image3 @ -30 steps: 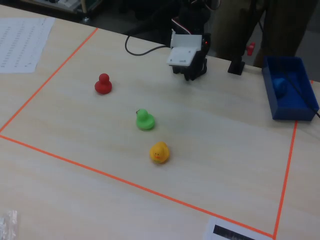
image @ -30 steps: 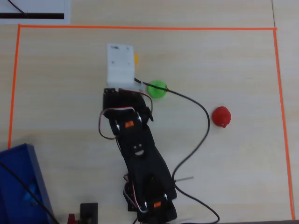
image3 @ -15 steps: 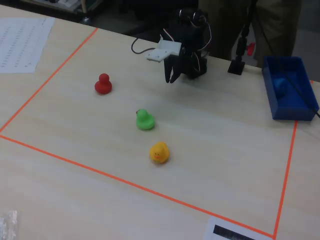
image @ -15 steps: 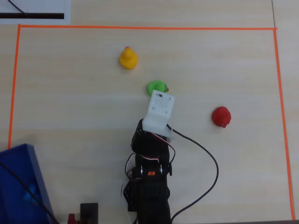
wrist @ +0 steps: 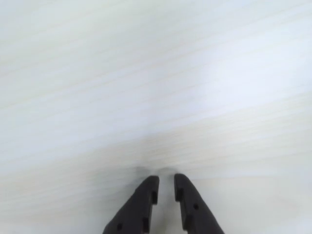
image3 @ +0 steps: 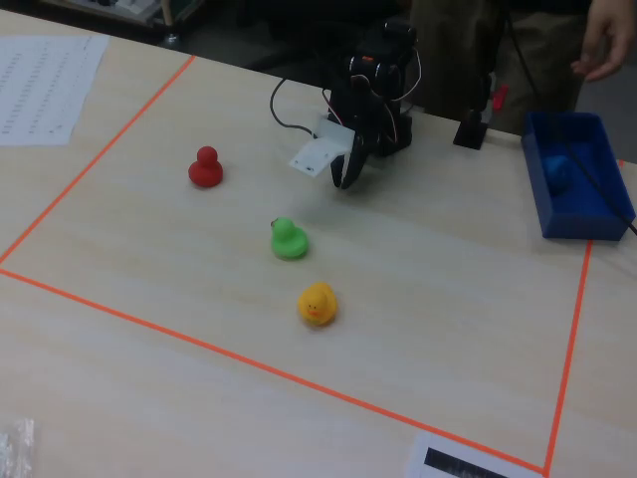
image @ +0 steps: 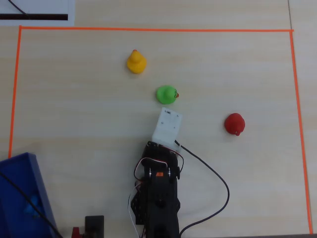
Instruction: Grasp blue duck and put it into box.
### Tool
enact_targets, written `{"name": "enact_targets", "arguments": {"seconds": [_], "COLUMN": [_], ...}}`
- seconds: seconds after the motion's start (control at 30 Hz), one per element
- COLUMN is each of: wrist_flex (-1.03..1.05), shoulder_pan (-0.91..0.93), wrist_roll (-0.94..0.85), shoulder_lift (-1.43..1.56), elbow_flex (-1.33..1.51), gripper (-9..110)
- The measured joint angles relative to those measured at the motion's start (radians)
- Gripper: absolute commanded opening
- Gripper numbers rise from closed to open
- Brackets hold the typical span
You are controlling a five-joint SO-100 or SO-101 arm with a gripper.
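The blue duck (image: pixel 30 204) lies inside the dark-blue box (image: pixel 20 158) at the lower left of the overhead view. In the fixed view the duck (image3: pixel 557 169) shows as a lighter blue lump in the box (image3: pixel 582 221) at the right. My gripper (image3: pixel 343 182) hangs low over bare table in front of the arm base, far from the box. In the wrist view my gripper (wrist: pixel 166 178) has its black fingers nearly together with nothing between them, over plain wood. In the overhead view the fingertips are hidden under the white wrist head (image: pixel 167 126).
A green duck (image: pixel 166 94) sits just beyond the wrist head, a yellow duck (image: pixel 135 62) farther off, a red duck (image: pixel 235 124) to the right. Orange tape (image: pixel 148 29) frames the work area. A person's hand (image3: pixel 607 40) shows behind the box.
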Motion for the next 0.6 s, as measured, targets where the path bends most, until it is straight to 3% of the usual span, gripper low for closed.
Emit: {"name": "enact_targets", "arguments": {"seconds": [0.6], "wrist_flex": [0.002], "shoulder_pan": [0.006], "wrist_roll": [-0.002], "shoulder_lift": [0.000], "elbow_flex": [0.000], "gripper": [7]}}
